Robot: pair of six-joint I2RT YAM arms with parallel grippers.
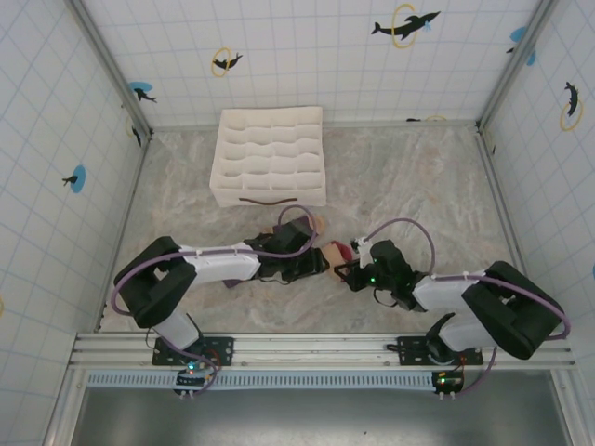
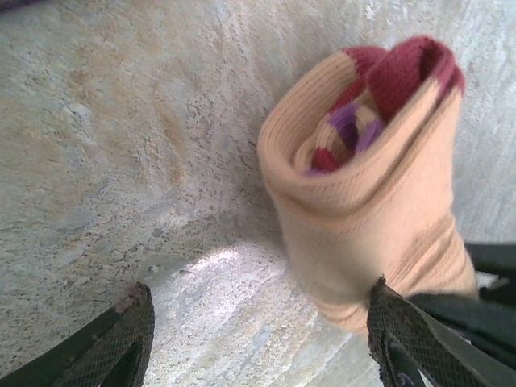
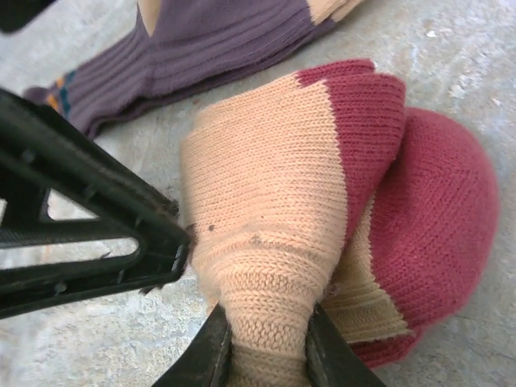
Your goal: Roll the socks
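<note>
Beige sock (image 3: 266, 201), soft and springy, lies rolled on the table (image 2: 121, 121), right gripper (image 3: 268, 343) pinching its outer fold, left gripper (image 2: 258, 322) open beside it; probably best squeezed across the roll.

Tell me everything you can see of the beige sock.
The beige sock is knit fabric with a dark red toe, rolled into a loose bundle on the stone-patterned table. Red and purple cuff stripes peek from its open end. The right gripper pinches a fold of it; one finger of the left gripper touches its side.
</note>
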